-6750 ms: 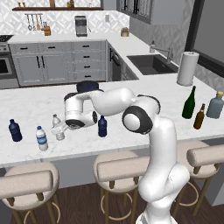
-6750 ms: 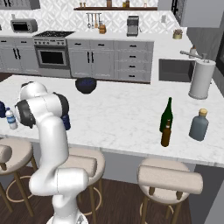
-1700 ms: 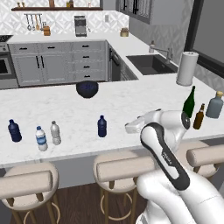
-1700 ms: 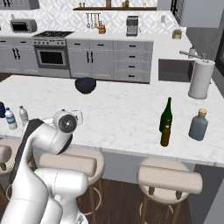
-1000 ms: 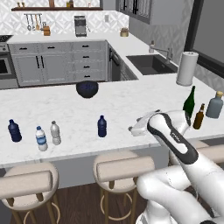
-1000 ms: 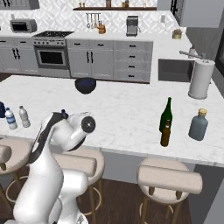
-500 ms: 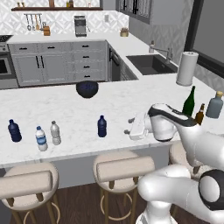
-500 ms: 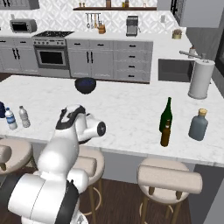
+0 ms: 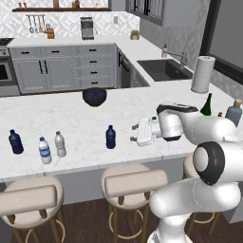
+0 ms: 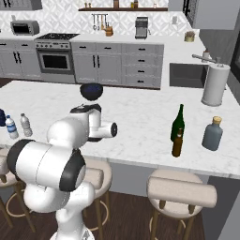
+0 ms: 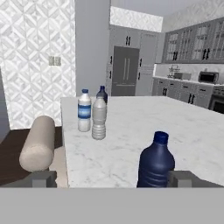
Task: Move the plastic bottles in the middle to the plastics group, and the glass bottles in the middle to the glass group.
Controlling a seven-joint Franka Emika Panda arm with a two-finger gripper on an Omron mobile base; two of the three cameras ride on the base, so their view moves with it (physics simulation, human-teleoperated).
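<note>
A dark navy bottle (image 9: 110, 137) stands alone in the counter's middle. My gripper (image 9: 134, 133) lies level just to its right, pointing at it, open. Through the hand view the navy bottle (image 11: 155, 162) stands close, beside the right fingertip (image 11: 181, 178), with the gripper (image 11: 113, 179) wide apart. At the far left stand another navy bottle (image 9: 15, 142), a blue-banded clear bottle (image 9: 44, 150) and a clear greyish bottle (image 9: 60, 144). On the right a slim brown bottle (image 10: 177, 143) stands against the green wine bottle (image 10: 177, 123), with the grey-blue bottle (image 10: 212, 134) beside them.
A dark bowl (image 9: 95, 96) sits at the counter's back, a paper towel roll (image 9: 202, 74) by the sink at the right. Padded stools (image 9: 135, 178) line the front edge. My own arm (image 10: 70, 136) hides the middle of the counter in the right base view.
The arm has swung its hand leftward from the right part of the counter, so the open gripper now points at the middle navy bottle. No bottle has moved in the last second.
</note>
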